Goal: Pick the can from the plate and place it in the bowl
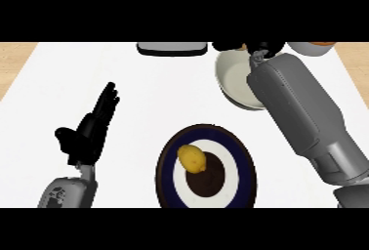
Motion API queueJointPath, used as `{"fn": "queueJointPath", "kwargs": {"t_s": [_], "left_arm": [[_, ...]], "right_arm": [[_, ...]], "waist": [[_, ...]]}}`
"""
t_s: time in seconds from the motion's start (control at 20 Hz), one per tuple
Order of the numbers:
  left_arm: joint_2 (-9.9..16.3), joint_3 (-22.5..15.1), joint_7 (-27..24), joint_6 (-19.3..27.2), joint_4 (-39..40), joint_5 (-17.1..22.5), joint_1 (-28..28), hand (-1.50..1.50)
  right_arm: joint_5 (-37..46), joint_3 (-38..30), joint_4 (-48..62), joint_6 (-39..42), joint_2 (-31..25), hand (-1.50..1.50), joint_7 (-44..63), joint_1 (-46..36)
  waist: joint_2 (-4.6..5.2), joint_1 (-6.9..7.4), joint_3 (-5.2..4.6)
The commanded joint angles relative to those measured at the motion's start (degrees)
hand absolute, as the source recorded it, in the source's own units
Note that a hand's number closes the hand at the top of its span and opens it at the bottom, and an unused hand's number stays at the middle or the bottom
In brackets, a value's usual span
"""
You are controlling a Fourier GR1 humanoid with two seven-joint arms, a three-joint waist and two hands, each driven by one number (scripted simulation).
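A dark blue and white plate (167, 168) lies near the front centre with a yellow lemon (192, 158) on it and no can. The white bowl (232, 78) sits at the back right, partly covered by my right forearm. My right hand (229, 47) is over the bowl's far rim at the view's top edge, curled round a small object. Only a tan and silver sliver of it shows, apparently the can (255, 48). My left hand (90, 128) rests open at the left, fingers up, away from everything.
A grey and black flat object (172, 48) lies at the back centre. A white item with an orange top (314, 47) stands at the back right corner. Wooden strips border the white counter (86, 68) on both sides.
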Motion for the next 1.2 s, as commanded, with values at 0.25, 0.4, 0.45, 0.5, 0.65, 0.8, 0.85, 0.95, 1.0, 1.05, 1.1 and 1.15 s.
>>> {"fn": "queueJointPath", "kwargs": {"t_s": [0.25, 0.4, 0.45, 0.5, 0.65, 0.8, 0.85, 0.95, 1.0, 1.05, 1.1, 1.15], "left_arm": [[-1.7, -0.4, -3.4, 0.6, 4.4, -1.7, -1.2, 0.00], [-1.1, 0.5, -1.0, 0.0, 2.1, -0.2, -1.9, 0.00], [-1.7, -0.7, -2.4, 0.4, 2.9, -1.5, -0.3, 0.00], [-1.0, -0.1, -1.4, -0.6, 0.9, -0.2, -0.2, 0.00], [-0.5, 0.8, -3.0, -1.0, 2.8, -0.1, -0.3, 0.00], [-1.5, 0.7, -3.2, -0.1, 4.3, -0.7, -1.3, 0.00], [-0.8, 0.2, 0.0, 0.0, 0.4, -1.1, -1.6, 0.00], [-0.1, 0.6, -3.4, -1.7, -0.6, 0.2, 2.4, 0.00], [-0.6, 0.3, -1.2, -0.3, -0.8, -0.7, 1.7, 0.00], [-0.4, 0.7, -1.4, -1.1, 1.1, -0.3, -0.9, 0.00], [0.2, 1.6, -4.1, -2.2, 2.4, 0.6, 2.0, 0.00], [1.8, 3.2, -0.7, -2.7, 0.6, 1.6, -0.5, 0.00]], "right_arm": [[-2.0, -7.3, 14.9, -4.7, -2.7, 1.50, -13.9, 2.5], [-9.3, -11.7, 14.2, -3.5, -1.0, 1.50, -17.7, 6.8], [-9.3, -12.5, 15.9, -1.9, -0.6, 1.50, -16.2, 3.3], [-11.5, -13.8, 17.5, -2.2, -1.3, -1.50, -21.6, 6.8], [-16.1, -16.5, 18.3, 3.8, -2.2, -1.50, -28.7, 7.1], [-18.0, -18.3, 17.8, 1.2, -0.5, -1.50, -35.6, 8.0], [-18.3, -19.2, 18.9, -0.6, -0.5, -1.50, -38.2, 8.5], [-21.3, -22.2, 18.1, -1.0, -1.8, -1.50, -43.0, 8.4], [-21.5, -22.2, 15.6, -1.8, -0.7, -1.50, -41.1, 7.5], [-21.8, -23.4, 16.3, -3.7, -1.9, -1.50, -43.6, 7.0], [-21.7, -22.4, 11.9, -4.6, 0.3, -1.50, -41.4, 8.1], [-23.1, -23.8, 11.6, -5.0, -0.5, -1.50, -43.6, 9.3]], "waist": [[0.25, 0.23, 0.01], [0.23, 0.10, 0.05], [0.19, 0.37, 0.03], [0.32, 0.66, 0.06], [0.30, 0.41, 0.06], [0.27, 0.26, 0.05], [0.23, 0.57, 0.07], [0.31, 0.97, 0.08], [0.01, 0.34, 0.06], [0.23, 0.38, 0.06], [-0.19, -0.41, 0.00], [-0.16, -0.36, 0.03]]}}
